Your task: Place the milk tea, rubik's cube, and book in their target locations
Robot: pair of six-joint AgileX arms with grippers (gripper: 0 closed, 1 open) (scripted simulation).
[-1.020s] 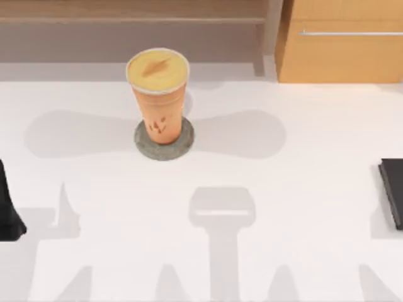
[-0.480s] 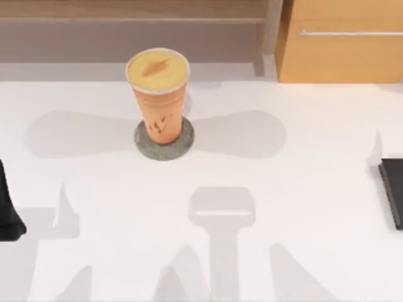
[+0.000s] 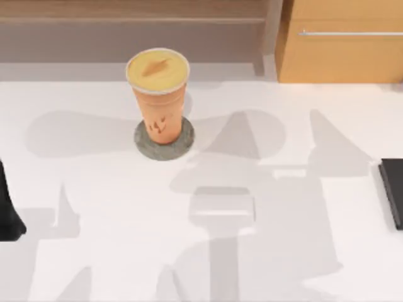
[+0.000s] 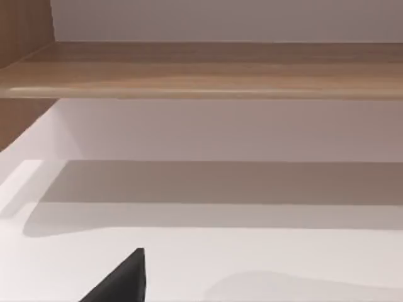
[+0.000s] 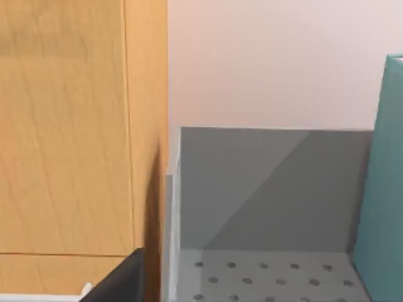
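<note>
Standing upright on the round grey coaster [image 3: 164, 140], the milk tea [image 3: 158, 94] sits toward the table's [image 3: 94, 189] back left. At the right edge lies the flat black slab [image 3: 393, 192]. Beside a wooden cabinet [image 5: 69, 138], the teal book [image 5: 381, 189] stands upright. Whether either gripper's fingers are apart, I cannot tell.

Rough speckled stone coaster [image 3: 165, 146], matt white table [image 3: 113, 189], grained wood cabinet [image 3: 340, 56]

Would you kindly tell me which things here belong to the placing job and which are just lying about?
Belonging to the job:
- milk tea, standing on the round grey coaster
- black slab at the table's right edge
- teal book, partly seen

Just lying about:
- wooden cabinet
- wooden shelf
- white table
</note>
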